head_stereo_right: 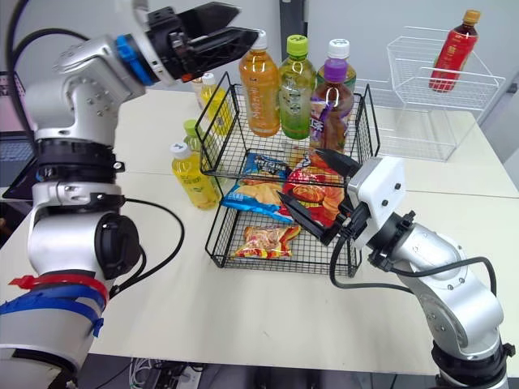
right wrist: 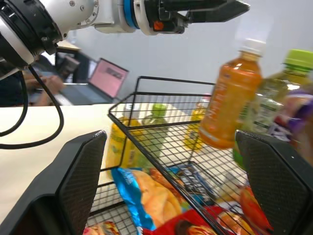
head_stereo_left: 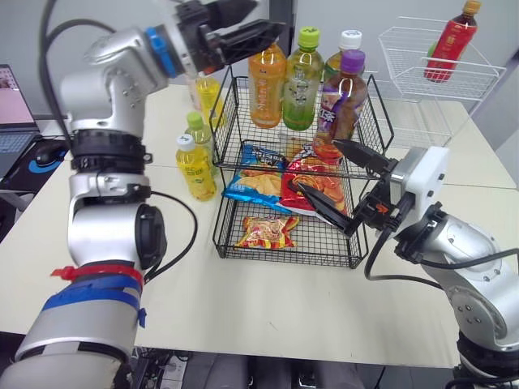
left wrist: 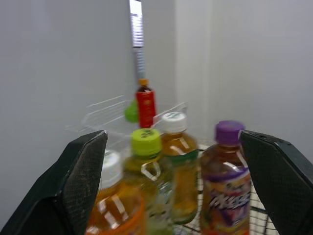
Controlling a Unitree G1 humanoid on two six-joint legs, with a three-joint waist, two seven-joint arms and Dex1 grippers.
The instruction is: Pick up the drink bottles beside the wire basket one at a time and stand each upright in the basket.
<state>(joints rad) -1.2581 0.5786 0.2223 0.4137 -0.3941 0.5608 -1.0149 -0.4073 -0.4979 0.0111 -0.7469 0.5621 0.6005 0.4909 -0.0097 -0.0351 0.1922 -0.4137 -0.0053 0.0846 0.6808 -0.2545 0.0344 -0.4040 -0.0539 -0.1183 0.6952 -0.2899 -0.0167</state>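
Observation:
A black two-tier wire basket (head_stereo_left: 229, 121) stands mid-table. Its top tier holds an orange bottle (head_stereo_left: 267, 85), a green-capped bottle (head_stereo_left: 302, 81), a white-capped bottle (head_stereo_left: 349, 40) and a purple-capped bottle (head_stereo_left: 344, 101), all upright. Three yellow bottles stand just left of the basket: one at the front (head_stereo_left: 195, 168), one behind it (head_stereo_left: 197, 130), one further back (head_stereo_left: 208, 93). My left gripper (head_stereo_left: 270, 16) hangs open and empty above the orange bottle's left shoulder. My right gripper (head_stereo_left: 312, 162) is open and empty at the basket's front right, over the snack bags (head_stereo_left: 316, 186).
A white wire basket (head_stereo_left: 422, 77) at the back right holds a red bottle (head_stereo_left: 452, 40). A laptop (head_stereo_left: 12, 105) sits at the far left edge. Snack packets (head_stereo_left: 266, 231) lie in the black basket's bottom tier. Bare table lies in front of the basket.

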